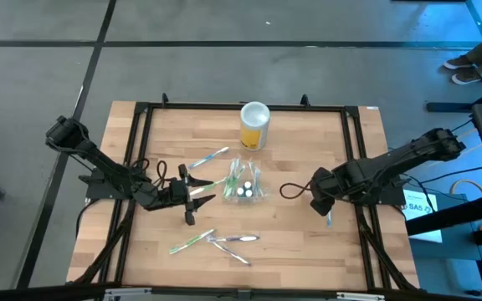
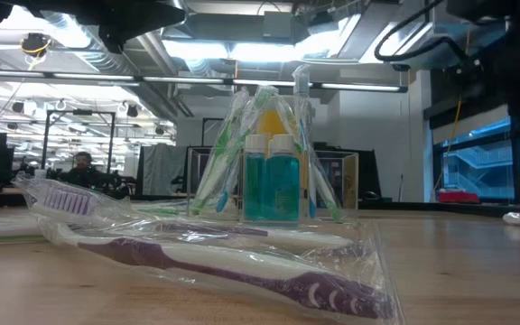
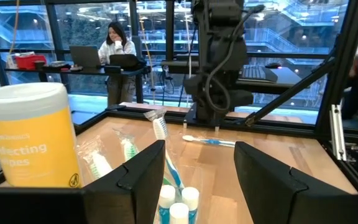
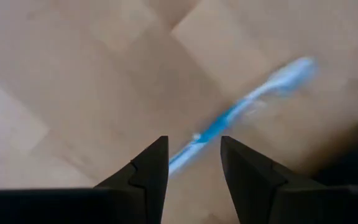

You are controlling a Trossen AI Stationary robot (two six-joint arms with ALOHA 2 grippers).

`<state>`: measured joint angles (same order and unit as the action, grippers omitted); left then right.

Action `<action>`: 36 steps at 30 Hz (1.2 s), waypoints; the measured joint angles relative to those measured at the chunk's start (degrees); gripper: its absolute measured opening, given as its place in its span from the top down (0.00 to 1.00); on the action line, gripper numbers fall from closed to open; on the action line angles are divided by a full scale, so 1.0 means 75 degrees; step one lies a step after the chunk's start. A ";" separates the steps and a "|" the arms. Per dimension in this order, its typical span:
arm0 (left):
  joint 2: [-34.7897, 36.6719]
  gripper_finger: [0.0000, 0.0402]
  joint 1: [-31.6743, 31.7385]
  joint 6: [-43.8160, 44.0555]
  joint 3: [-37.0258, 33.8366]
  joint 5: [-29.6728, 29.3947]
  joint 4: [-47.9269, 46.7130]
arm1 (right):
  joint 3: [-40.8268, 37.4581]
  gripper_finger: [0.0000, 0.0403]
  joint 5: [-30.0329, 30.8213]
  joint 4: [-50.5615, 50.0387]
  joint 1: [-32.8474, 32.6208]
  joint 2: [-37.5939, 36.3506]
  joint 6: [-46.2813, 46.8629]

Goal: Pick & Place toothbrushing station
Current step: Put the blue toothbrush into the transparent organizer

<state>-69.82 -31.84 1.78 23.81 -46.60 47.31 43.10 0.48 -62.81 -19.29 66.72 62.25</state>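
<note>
With your left gripper (image 1: pixel 197 193) spread open just beside the clear toothbrushing station (image 1: pixel 243 181) at table centre, closing now would meet only air, while your right gripper (image 4: pixel 193 163), also open, hovers over a blue toothbrush (image 4: pixel 241 111).

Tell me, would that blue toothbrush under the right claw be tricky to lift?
Probably a bit. The blue toothbrush lies flat on the wooden table, thin and smooth, so the open right gripper could let it slip or pivot. It looks light and stiff, unlikely to bend.
</note>
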 joint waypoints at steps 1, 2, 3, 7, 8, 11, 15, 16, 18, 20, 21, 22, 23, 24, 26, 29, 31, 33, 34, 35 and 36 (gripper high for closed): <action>0.0000 0.53 0.0000 0.0000 0.0000 0.0004 0.0000 | -0.0124 0.62 -0.0195 0.0255 0.0000 0.0000 -0.0043; -0.0003 0.53 0.0006 0.0000 0.0000 0.0003 0.0000 | -0.0239 0.62 -0.0386 0.0550 -0.0001 0.0000 -0.0114; 0.0000 0.53 0.0009 0.0000 0.0000 0.0004 0.0000 | -0.0350 0.61 -0.0549 0.0869 -0.0007 0.0000 -0.0156; 0.0000 0.52 0.0009 -0.0047 0.0000 0.0001 0.0000 | -0.0535 0.59 -0.0897 0.1142 -0.0064 0.0021 -0.0278; -0.0003 0.52 0.0009 -0.0106 0.0000 0.0001 0.0000 | -0.0538 0.58 -0.0927 0.1101 -0.0064 0.0046 -0.0272; -0.0003 0.53 0.0009 -0.0193 0.0000 -0.0005 0.0049 | -0.0538 0.58 -0.0953 0.0934 -0.0061 0.0046 -0.0181; -0.0003 0.52 0.0008 -0.0020 0.0000 0.0001 0.0050 | -0.0538 0.59 -0.0948 0.0186 -0.0041 0.0047 -0.0094; -0.0003 0.52 0.0006 -0.0017 0.0000 0.0002 0.0035 | -0.0538 0.59 -0.0930 -0.0030 -0.0022 0.0047 -0.0059; -0.0003 0.52 0.0000 -0.0015 0.0000 0.0016 -0.0050 | -0.0538 0.58 -0.0844 -0.0196 0.0006 0.0047 -0.0036; -0.0003 0.53 0.0019 -0.0029 0.0000 0.0019 -0.0055 | -0.0538 0.57 -0.0764 -0.0144 0.0034 0.0047 -0.0039; -0.0003 0.53 0.0041 -0.0058 0.0000 0.0020 -0.0047 | -0.0538 0.56 -0.0751 -0.0127 0.0062 0.0047 -0.0039; -0.0003 0.53 0.0066 -0.0054 0.0000 0.0028 -0.0027 | -0.0538 0.55 -0.0746 -0.0113 0.0084 0.0048 -0.0039; -0.0003 0.53 0.0078 -0.0028 0.0000 0.0028 0.0013 | -0.0538 0.54 -0.0739 -0.0073 0.0096 0.0050 -0.0039; -0.0003 0.53 0.0079 0.0013 0.0000 0.0038 0.0044 | -0.0538 0.53 -0.0723 -0.0016 0.0096 0.0050 -0.0039; -0.0003 0.52 0.0076 0.0058 0.0000 0.0171 0.0017 | -0.0538 0.52 -0.0720 0.0023 0.0096 0.0050 -0.0050; -0.0003 0.52 0.0072 0.0059 0.0000 0.0208 0.0006 | -0.0538 0.50 -0.0545 0.0007 0.0096 0.0061 -0.0104; -0.0003 0.53 0.0073 0.0061 0.0000 0.0205 0.0006 | -0.0538 0.49 -0.0407 0.0004 0.0097 0.0064 -0.0102; -0.0003 0.53 0.0073 0.0061 0.0000 0.0205 0.0006 | -0.0538 0.47 -0.0379 0.0023 0.0097 0.0067 -0.0069; -0.0003 0.53 0.0070 0.0061 0.0000 0.0205 0.0006 | -0.0539 0.47 -0.0380 0.0044 0.0096 0.0073 -0.0039; -0.0003 0.53 0.0053 0.0061 0.0000 0.0208 0.0006 | -0.0539 0.46 -0.0380 0.0062 0.0096 0.0095 -0.0028; -0.0003 0.52 0.0050 0.0061 0.0000 0.0205 0.0006 | -0.0541 0.45 -0.0380 0.0061 0.0099 0.0113 -0.0017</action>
<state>-69.84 -31.46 2.24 23.81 -45.06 47.35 39.05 -2.37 -62.36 -18.55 67.57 62.12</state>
